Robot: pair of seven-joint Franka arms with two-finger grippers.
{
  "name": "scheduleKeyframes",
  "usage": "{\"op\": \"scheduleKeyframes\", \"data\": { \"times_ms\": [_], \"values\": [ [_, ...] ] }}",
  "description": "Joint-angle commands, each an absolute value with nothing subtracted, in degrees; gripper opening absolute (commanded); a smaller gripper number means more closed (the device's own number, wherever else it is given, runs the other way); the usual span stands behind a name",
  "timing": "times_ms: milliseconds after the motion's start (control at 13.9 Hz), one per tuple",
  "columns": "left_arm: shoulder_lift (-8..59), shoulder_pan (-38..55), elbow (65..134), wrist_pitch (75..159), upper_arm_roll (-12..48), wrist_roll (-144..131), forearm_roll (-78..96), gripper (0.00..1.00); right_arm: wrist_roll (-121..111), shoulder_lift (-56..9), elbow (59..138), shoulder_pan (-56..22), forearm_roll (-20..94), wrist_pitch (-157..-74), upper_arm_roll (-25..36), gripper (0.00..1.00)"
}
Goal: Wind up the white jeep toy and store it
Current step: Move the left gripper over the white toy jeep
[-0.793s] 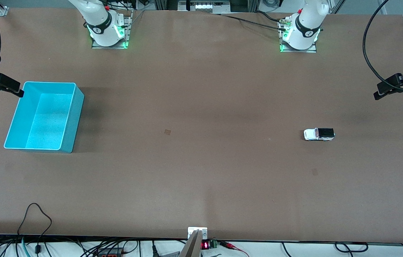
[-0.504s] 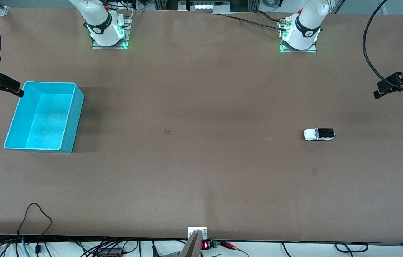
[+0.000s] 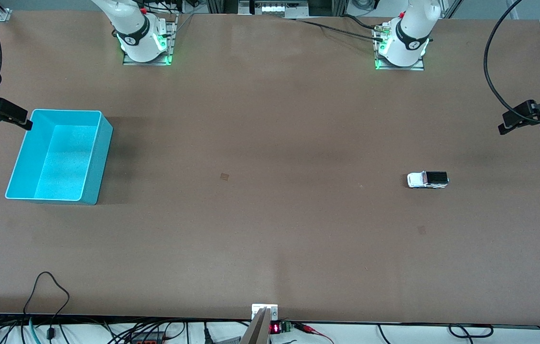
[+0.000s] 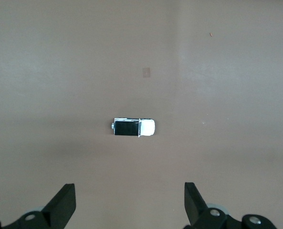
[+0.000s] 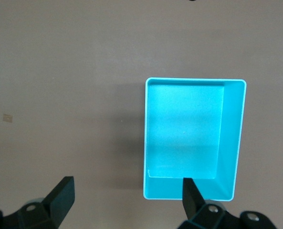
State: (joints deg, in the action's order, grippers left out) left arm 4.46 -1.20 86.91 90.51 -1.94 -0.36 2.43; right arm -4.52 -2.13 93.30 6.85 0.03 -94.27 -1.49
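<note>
White jeep toy point(image 3: 427, 179) on the table, well apart from both wide-spread, empty fingers point(image 4: 62, 206).

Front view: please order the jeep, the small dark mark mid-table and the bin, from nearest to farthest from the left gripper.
1. Jeep, at the left arm's end.
2. Dark mark, mid-table.
3. Bin, at the right arm's end.
The left gripper hangs at the table's edge.

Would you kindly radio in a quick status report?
Left gripper and right gripper open, empty. White jeep toy on table, toward left arm's end. Cyan bin empty. Nothing in the way.
</note>
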Motion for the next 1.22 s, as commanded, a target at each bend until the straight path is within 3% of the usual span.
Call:
{"op": "scheduleKeyframes", "data": {
  "times_ms": [0,721,1153],
  "values": [
    [5.62,-1.06,88.42,92.2,-1.49,0.26,1.76,1.0,-5.1,-4.12,92.72,6.94,-0.09,-93.96,-1.76,1.0],
    [4.92,-1.41,104.75,105.55,3.69,0.7,-3.25,1.0,-5.98,-7.82,92.81,6.86,-0.35,-88.6,-1.76,1.0],
    [5.01,-1.93,111.53,106.17,5.98,2.36,-3.34,1.0,-5.27,-7.82,92.99,6.59,-0.35,-88.07,-1.85,1.0]
  ]
}}
